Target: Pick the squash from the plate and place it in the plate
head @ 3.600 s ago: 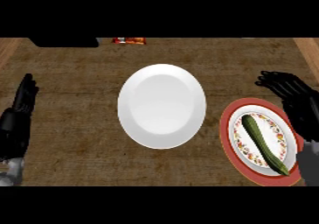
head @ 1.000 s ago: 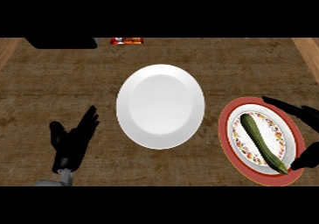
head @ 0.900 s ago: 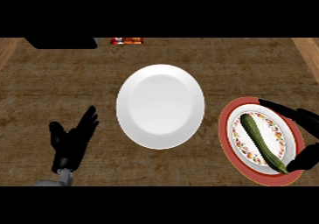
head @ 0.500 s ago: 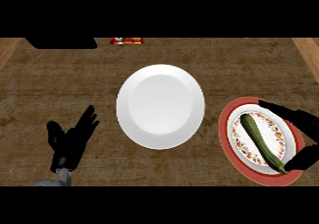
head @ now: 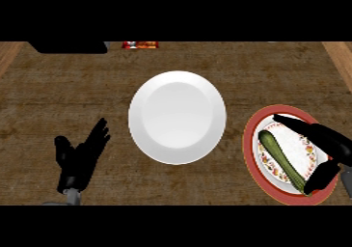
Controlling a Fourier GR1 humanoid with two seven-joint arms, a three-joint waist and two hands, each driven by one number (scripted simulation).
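Squash (head: 281,157) slender, green; white plate (head: 177,117) glossy.

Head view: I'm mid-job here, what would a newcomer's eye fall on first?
The large plain white plate in the middle of the view stands out first. Next comes the green squash lying on the red-rimmed plate at the right edge, with the right hand open over it, fingers across the plate's top and thumb near the squash's lower end, not closed on it. The left hand rests open at lower left.
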